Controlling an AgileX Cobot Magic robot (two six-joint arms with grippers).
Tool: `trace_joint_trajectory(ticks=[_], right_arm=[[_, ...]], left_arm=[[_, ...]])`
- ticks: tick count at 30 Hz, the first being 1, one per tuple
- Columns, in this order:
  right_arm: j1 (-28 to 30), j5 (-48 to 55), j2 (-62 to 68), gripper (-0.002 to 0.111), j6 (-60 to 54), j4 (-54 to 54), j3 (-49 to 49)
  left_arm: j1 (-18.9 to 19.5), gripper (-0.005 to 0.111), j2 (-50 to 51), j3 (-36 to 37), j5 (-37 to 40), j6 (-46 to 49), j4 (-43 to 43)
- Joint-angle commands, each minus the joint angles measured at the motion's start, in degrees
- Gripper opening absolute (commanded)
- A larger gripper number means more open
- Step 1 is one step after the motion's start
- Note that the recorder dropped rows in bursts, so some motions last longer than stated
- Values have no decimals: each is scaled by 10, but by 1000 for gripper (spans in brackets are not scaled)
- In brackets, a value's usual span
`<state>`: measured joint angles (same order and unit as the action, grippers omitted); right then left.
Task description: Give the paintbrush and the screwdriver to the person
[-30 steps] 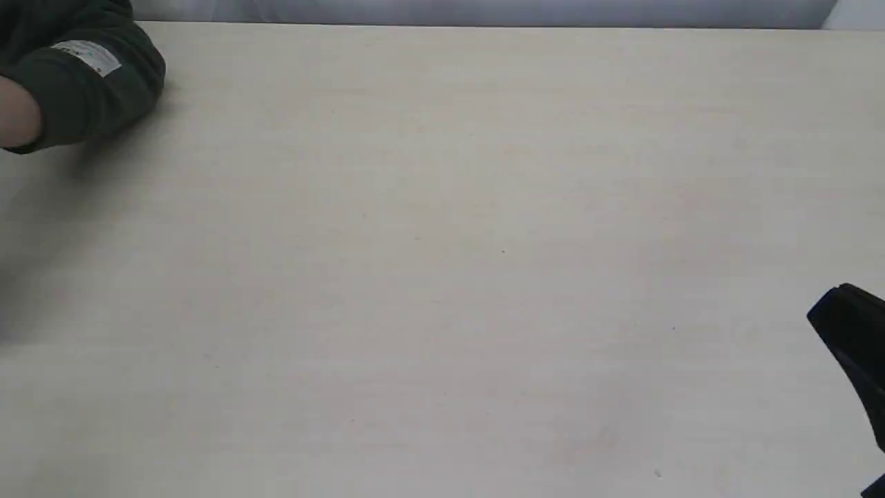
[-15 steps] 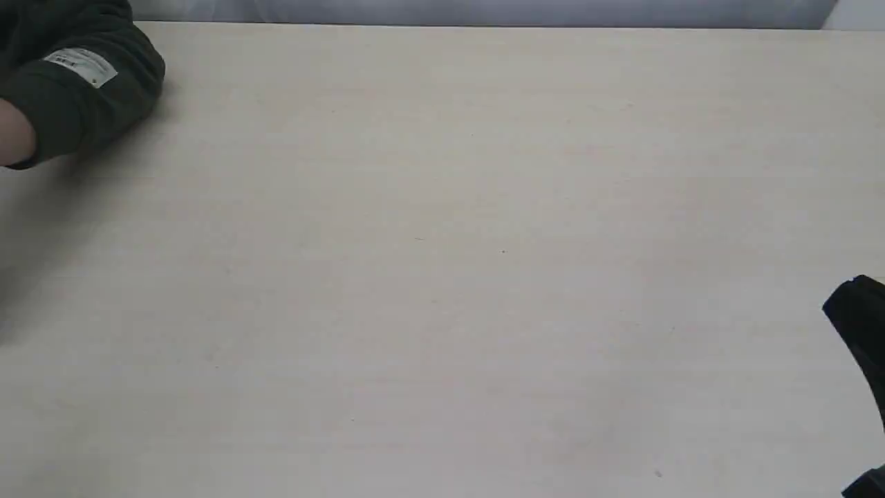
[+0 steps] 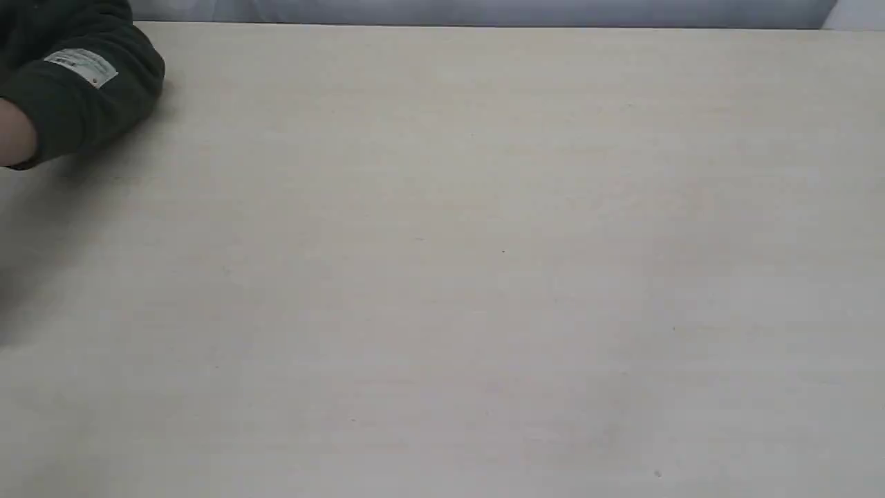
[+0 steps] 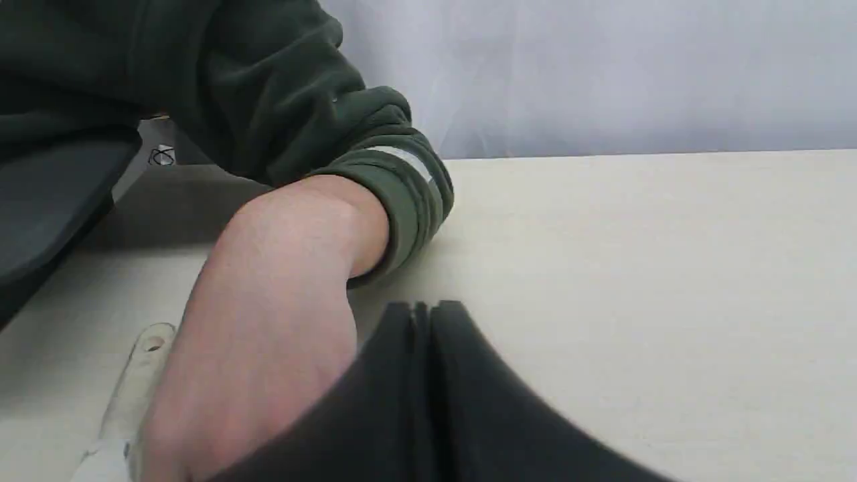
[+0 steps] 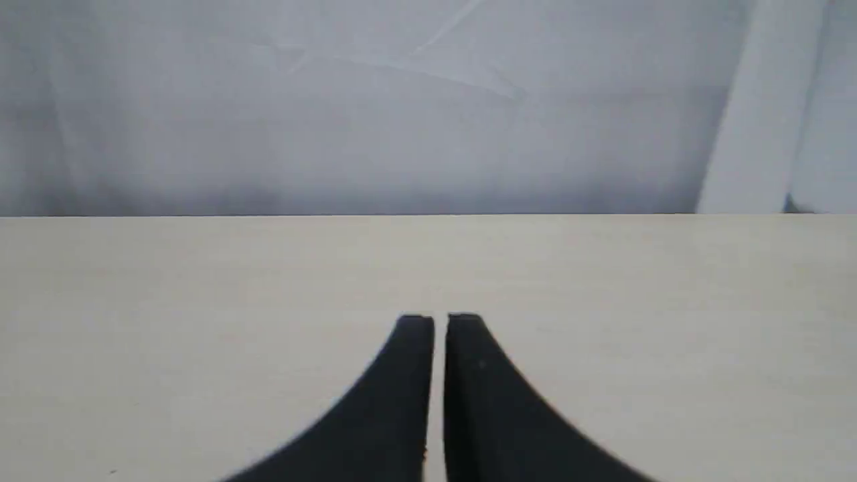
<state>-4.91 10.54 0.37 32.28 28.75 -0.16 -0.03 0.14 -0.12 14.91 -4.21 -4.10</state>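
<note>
Looking for the paintbrush [image 4: 134,381], I find its pale handle, hole and all, poking out from under the person's hand [image 4: 268,335], low on the surface [image 4: 636,268]; I judge that handover done. The screwdriver shows in no view, so I cannot tell. My left claw [image 4: 422,309] is clenched on nothing just beside that hand; my right claw [image 5: 440,320] is clenched too, empty. Grey cloth [image 5: 402,100] backs the pale surface.

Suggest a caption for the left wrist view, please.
Shut left pincer beside the person's hand, which rests over the paintbrush handle.
</note>
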Motion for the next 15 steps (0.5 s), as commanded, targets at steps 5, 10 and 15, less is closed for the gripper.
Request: trace_joint_trajectory(ticks=[5,10,15], right_arm=[[67,18,-4,4,-5,6,2],[68,21,-4,4,-2,6,2],[68,21,-4,4,-2,6,2]], left_arm=[[-4,0,-1,1,-6,-1,2],[-4,0,-1,1,-6,-1,2],[-4,0,-1,1,-6,-1,2]])
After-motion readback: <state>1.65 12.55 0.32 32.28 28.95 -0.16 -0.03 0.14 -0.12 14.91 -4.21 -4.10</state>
